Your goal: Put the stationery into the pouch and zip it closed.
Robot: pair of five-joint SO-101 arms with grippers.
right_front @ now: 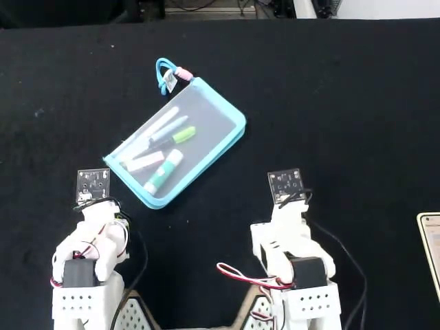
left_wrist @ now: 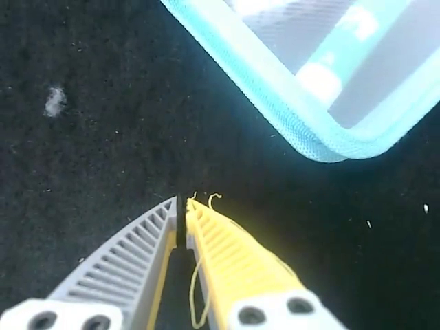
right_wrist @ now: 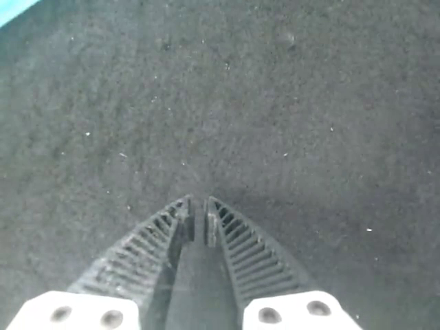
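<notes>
The pouch (right_front: 220,110) lies flat on the black table (right_front: 344,103), a bit tilted, in front of the left arm. It has a see-through top and a blue edge. The stationery is inside it. There is a green highlighter (right_front: 181,135), a white and green marker (right_front: 163,172), a pink and white one (right_front: 146,161) and a thin blue pen (right_front: 165,133). No pens lie out on the cloth.

The zip pull with its blue loop (right_front: 165,74) sits at the far corner of the pouch. The blue edge looks shut all the way round, so I think the zip is closed too. I can't see the teeth well enough to be sure.

The left gripper (left_wrist: 183,206) has its two fingers pressed together with nothing between them. It hangs over the cloth just beside the near corner of the pouch and does not touch it. The right gripper (right_wrist: 199,210) has only a tiny slit between its fingers and holds nothing. It is over bare cloth, well apart from the pouch.

Both arms sit folded back near their bases. So the job looks done, or very nearly, with at most a check of the zip left.

A pale phone (right_front: 432,247) pokes in at the picture's edge.
</notes>
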